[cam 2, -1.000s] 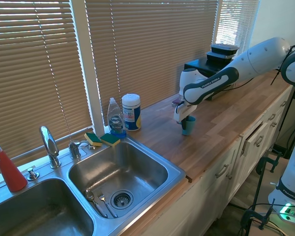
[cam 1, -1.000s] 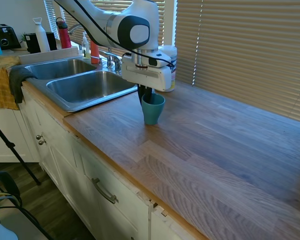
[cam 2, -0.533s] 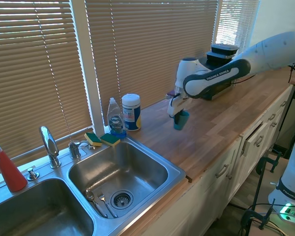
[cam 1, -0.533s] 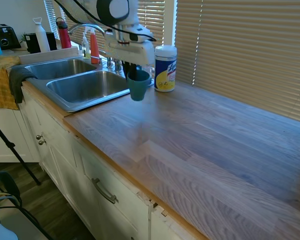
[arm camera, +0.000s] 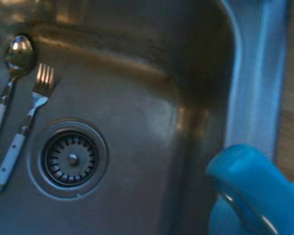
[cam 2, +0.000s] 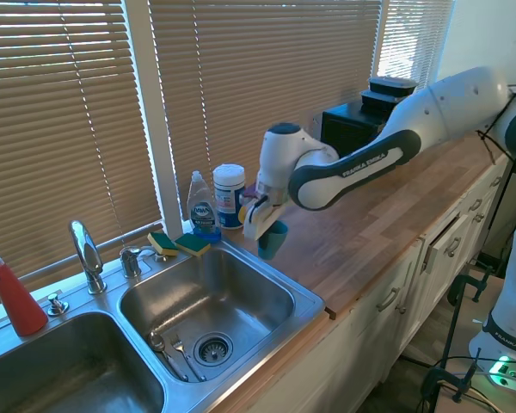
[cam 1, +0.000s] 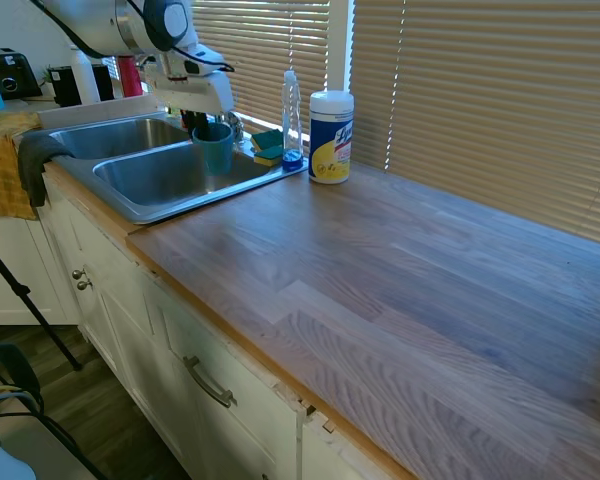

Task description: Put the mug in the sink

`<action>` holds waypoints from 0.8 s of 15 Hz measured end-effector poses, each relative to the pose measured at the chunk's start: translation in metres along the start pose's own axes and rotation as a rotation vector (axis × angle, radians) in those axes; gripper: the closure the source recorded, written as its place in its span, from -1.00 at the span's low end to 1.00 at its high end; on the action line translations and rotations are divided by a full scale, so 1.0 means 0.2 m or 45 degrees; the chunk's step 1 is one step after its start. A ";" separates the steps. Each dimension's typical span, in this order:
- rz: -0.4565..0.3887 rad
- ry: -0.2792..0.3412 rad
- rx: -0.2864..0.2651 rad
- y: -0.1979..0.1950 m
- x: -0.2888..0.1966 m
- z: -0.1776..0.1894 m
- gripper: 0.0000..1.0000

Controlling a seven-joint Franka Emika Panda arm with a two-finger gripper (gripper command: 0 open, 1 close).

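The small teal mug (cam 1: 212,152) hangs in the air over the near basin of the steel sink (cam 1: 130,210), close to its counter-side rim. My gripper (cam 1: 202,124) is shut on the mug's rim from above. In the second exterior view the mug (cam 2: 273,239) hovers above the sink's right rim (cam 2: 314,298), held by the gripper (cam 2: 263,225). The wrist view shows the mug (arm camera: 255,188) as a blue shape over the basin wall (arm camera: 196,88), with the drain (arm camera: 71,157) below.
A spoon (arm camera: 10,73) and a fork (arm camera: 32,105) lie beside the drain. A wipes canister (cam 1: 330,137), a dish soap bottle (cam 1: 292,118) and sponges (cam 1: 267,146) stand behind the basin. The faucet (cam 2: 86,254) rises at the back; a red bottle (cam 2: 14,292) stands left.
The arm has lifted the mug off the counter and carried it sideways, from beside the wipes canister to above the near basin. The grip on it has held throughout.
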State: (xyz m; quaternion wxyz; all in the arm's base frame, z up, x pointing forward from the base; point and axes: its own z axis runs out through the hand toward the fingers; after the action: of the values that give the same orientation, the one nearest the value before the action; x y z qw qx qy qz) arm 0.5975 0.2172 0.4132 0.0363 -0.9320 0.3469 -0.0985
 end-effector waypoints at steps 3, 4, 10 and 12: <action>-0.029 0.019 -0.004 -0.28 -0.10 0.20 1.00; -0.032 0.015 -0.008 -0.34 -0.11 0.28 1.00; 0.015 -0.021 -0.066 -0.48 -0.06 0.77 1.00; 0.032 -0.040 -0.089 -0.48 -0.05 0.93 1.00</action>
State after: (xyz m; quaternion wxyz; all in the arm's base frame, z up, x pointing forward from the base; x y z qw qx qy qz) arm 0.6898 0.2956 0.2437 0.0103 -0.9297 0.3612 -0.0711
